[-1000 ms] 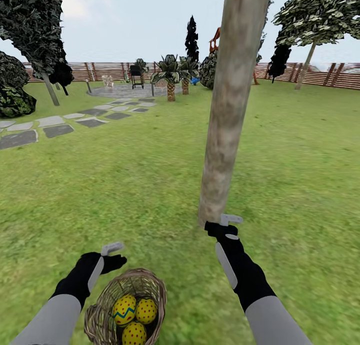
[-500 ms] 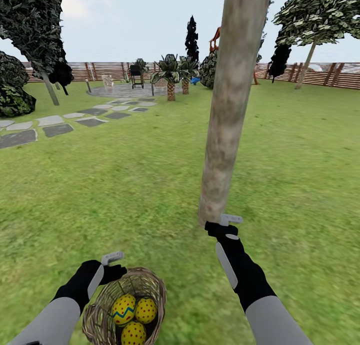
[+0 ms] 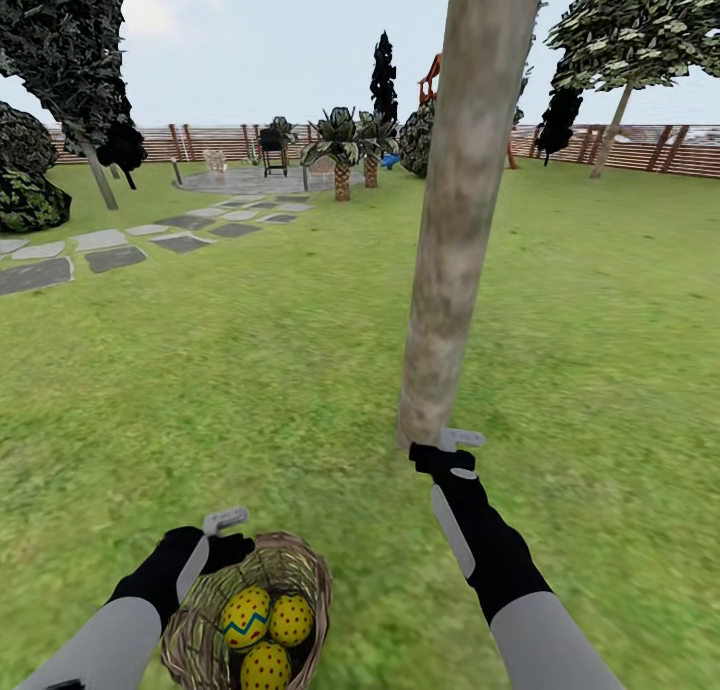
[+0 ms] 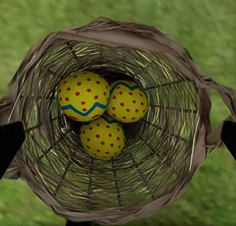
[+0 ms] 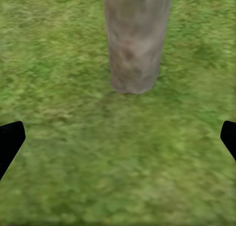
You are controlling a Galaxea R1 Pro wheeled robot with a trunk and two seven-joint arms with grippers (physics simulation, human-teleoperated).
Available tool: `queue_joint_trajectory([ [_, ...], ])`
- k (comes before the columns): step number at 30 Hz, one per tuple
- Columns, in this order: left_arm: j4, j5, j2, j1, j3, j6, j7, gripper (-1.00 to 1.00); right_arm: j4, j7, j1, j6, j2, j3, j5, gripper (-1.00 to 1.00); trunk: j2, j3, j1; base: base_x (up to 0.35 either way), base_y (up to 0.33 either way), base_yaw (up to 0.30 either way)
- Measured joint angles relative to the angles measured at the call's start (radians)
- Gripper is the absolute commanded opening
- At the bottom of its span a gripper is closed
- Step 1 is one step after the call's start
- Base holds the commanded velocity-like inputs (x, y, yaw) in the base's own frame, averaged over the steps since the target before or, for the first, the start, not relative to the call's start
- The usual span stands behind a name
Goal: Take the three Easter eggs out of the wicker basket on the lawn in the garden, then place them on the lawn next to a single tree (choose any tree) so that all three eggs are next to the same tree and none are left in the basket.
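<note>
3 Easter eggs (image 4: 102, 110) all in wicker basket (image 3: 300, 570) on the lawn (image 3: 250, 390), near tree (image 3: 455, 220) base. Left gripper (image 3: 222, 532) over basket rim, spread wide, holding nothing. Right gripper (image 3: 455, 450) by trunk, also wide, empty.

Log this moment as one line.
three red-dotted yellow eggs: in brown wicker basket | left gripper: open above basket | right gripper: open near grey-brown trunk
</note>
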Motion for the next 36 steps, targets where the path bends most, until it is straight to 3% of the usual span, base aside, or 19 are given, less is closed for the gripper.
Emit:
queue_joint_trajectory([
  [13, 0.020, 0.001, 0.003, -0.001, -0.002, -0.022, 0.001, 1.00, 0.000, -0.001, 0.000, 0.000, 0.002, 0.032, 0.000, 1.00, -0.091, -0.041, 0.050, 0.000, 0.000, 0.000],
  [36, 0.021, 0.000, 0.003, -0.001, 0.002, -0.052, 0.012, 1.00, 0.001, 0.000, 0.000, 0.000, 0.003, 0.035, 0.000, 1.00, -0.252, -0.113, 0.138, 0.000, 0.000, 0.000],
])
